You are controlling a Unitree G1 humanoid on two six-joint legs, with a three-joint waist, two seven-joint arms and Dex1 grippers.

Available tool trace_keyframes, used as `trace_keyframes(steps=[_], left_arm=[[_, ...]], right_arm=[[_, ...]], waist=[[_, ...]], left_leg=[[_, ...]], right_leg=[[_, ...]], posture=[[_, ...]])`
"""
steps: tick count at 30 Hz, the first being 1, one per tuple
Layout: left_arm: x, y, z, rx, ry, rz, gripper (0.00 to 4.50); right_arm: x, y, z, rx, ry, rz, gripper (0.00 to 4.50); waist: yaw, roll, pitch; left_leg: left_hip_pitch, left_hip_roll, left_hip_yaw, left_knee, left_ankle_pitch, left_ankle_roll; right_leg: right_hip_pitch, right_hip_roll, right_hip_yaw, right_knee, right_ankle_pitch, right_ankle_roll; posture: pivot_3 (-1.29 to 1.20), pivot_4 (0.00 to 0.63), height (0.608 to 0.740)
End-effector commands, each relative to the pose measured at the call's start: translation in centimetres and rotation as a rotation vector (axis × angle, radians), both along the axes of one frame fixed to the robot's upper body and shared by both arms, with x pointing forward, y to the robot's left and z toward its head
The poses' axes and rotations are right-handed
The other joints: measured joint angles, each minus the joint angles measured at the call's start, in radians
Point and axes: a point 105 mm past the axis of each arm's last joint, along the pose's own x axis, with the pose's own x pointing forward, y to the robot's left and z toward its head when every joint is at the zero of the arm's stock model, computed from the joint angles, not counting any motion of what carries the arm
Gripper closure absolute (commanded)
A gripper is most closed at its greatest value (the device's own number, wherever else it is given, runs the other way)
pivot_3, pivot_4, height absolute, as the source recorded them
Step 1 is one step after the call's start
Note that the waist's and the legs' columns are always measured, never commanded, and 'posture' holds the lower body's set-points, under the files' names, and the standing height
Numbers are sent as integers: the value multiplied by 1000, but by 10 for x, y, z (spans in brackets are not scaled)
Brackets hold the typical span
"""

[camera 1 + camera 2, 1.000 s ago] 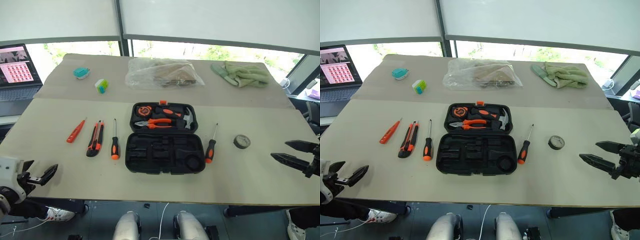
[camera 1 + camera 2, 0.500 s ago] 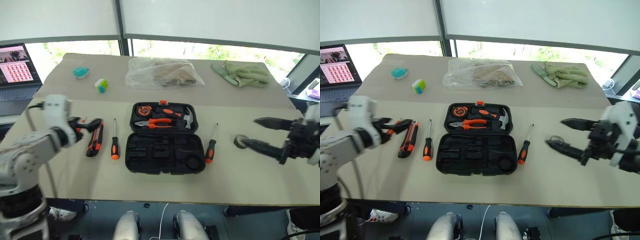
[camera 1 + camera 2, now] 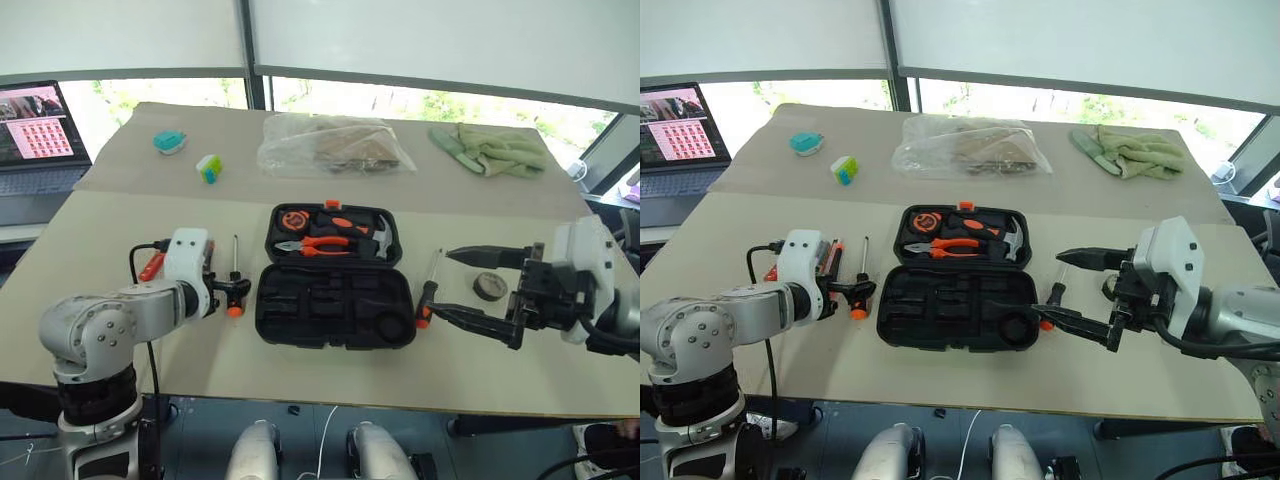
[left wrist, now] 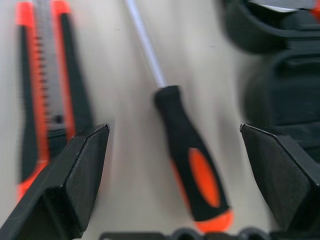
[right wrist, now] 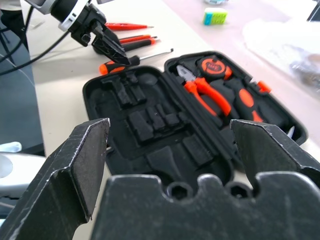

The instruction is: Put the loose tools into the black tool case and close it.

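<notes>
The black tool case (image 3: 333,308) lies open at the table's middle, with pliers, hammer and tape measure in its far half. My left gripper (image 3: 228,288) is open just over the handle of the left screwdriver (image 4: 192,160), fingers (image 4: 75,175) either side of it. The utility knife (image 4: 45,90) lies beside it, and the orange tester screwdriver (image 3: 150,265) is further left. My right gripper (image 3: 440,283) is open at the case's right side, its fingers (image 5: 75,165) high over the table, pointing toward the case. The grey tape roll (image 3: 489,286) lies to the right of the right screwdriver.
A clear plastic bag (image 3: 335,147) and a green cloth (image 3: 495,150) lie at the back. A teal item (image 3: 168,142) and a green item (image 3: 208,168) sit back left. A laptop (image 3: 40,130) stands off the table's left side.
Both arms swung inward toward the case. The left gripper moved right, from the knife to the left screwdriver. The right gripper moved left, past the tape roll toward the case.
</notes>
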Motion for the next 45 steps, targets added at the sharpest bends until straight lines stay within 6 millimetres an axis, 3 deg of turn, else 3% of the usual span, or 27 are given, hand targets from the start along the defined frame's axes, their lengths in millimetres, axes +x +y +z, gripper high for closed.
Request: trace_keyframes(steps=[1,8,11,19,25,27,29,34,36,39,42,45], left_arm=[[-1,-4,0,7,4,-10,0],[-12,-1,-21,26,87,4,0],[-17,-5,-31,10,129,-13,722],[-15,1,-41,-19,180,39,3452],[-3,11,-27,-23,133,106,3604],[14,9,1,-37,23,113,3604],[28,-2,41,26,-151,22,3604],[45,-6,78,161,-368,-122,3604],[44,-36,96,202,-526,-442,3604],[34,-59,87,277,-560,-811,3604],[29,-68,73,355,-538,-1101,3604],[37,-70,60,418,-474,-1231,3604]], right_arm=[[-8,4,12,19,-66,20,30],[-10,4,13,33,-77,15,30],[-9,3,18,52,-85,14,0],[-9,8,21,60,-91,33,0],[-7,6,20,52,-87,27,0],[-8,6,19,53,-82,22,0],[-8,5,19,51,-77,17,0],[-6,4,18,50,-70,5,0],[-5,3,18,57,-64,-8,0],[-3,2,17,66,-58,-21,0],[1,1,16,67,-54,-33,0],[3,0,16,71,-56,-47,0]], waist=[[-2,0,0],[-1,0,0],[-1,0,0],[4,3,-2],[10,4,-2],[11,3,-2],[12,-2,0],[4,-1,0],[5,-1,0],[10,-1,0],[14,-1,0],[12,-1,0]], left_leg=[[0,0,0,0,0,0],[0,0,-1,0,0,0],[1,0,-1,0,0,0],[2,-1,0,0,0,0],[3,-3,0,0,0,0],[4,-4,-1,0,0,0],[2,-5,-2,1,1,0],[-3,-6,-3,0,2,0],[-3,-6,-3,-2,2,0],[-6,-6,-3,-2,2,-1],[-6,-6,-3,-2,2,0],[-7,-6,-3,-1,2,0]], right_leg=[[0,0,0,0,0,0],[0,0,0,0,0,0],[1,0,0,0,0,0],[3,0,0,0,0,0],[4,0,0,0,0,0],[6,0,0,0,0,0],[5,0,-1,0,0,0],[0,0,0,-2,1,-1],[-1,0,0,-3,1,-1],[-3,0,-2,-3,0,-1],[-2,0,-3,-5,0,-1],[-2,0,-3,-5,0,-1]], posture=[[0,150,740],[0,150,740],[0,150,740],[0,150,740],[0,150,740],[0,150,740],[0,150,740],[0,150,740],[0,150,740],[0,150,740],[0,150,740],[0,150,740]])
